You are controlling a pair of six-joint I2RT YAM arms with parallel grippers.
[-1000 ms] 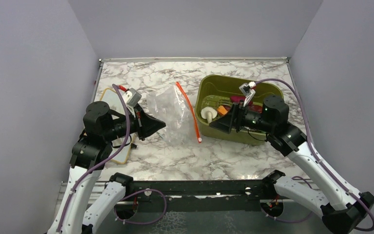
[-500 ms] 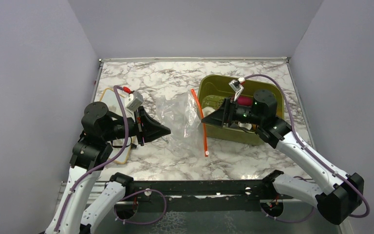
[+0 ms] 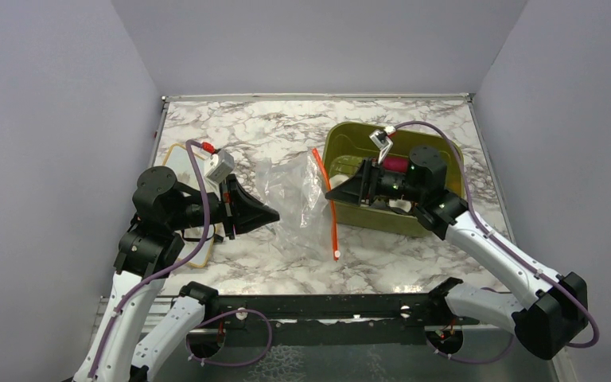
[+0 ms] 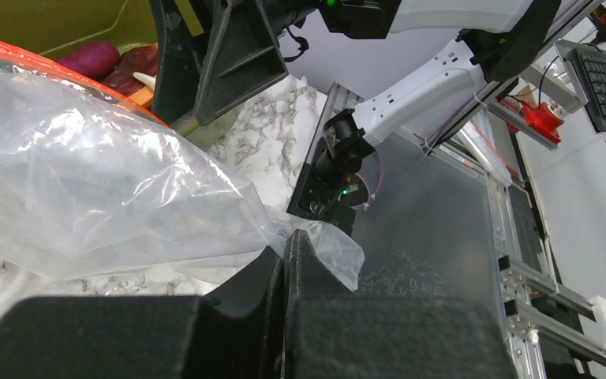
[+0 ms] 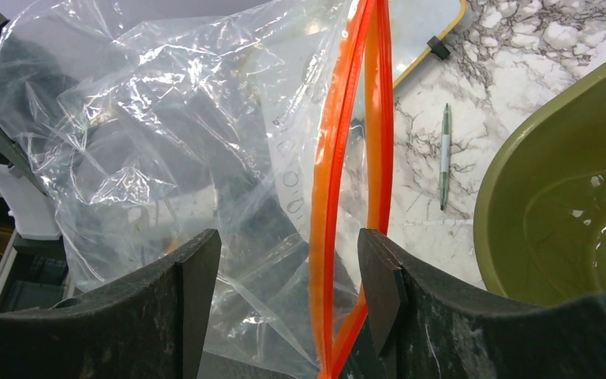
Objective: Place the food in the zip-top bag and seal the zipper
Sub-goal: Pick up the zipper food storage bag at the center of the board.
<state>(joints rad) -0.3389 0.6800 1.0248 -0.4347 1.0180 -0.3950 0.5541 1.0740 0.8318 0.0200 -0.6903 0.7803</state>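
Top external view: right gripper (image 3: 331,193) is over the left rim of the olive tub (image 3: 352,132) with nothing in it, jaws spread astride the zipper (image 3: 333,219) — left gripper (image 3: 274,213) stays pinched on the zip-top bag (image 3: 290,189), pulled closer; food (image 3: 397,165) remains in the tub.

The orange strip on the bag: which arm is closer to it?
Right. The right arm has its open jaws astride the zipper; the left arm pinches the bag at its opposite end, away from the strip.
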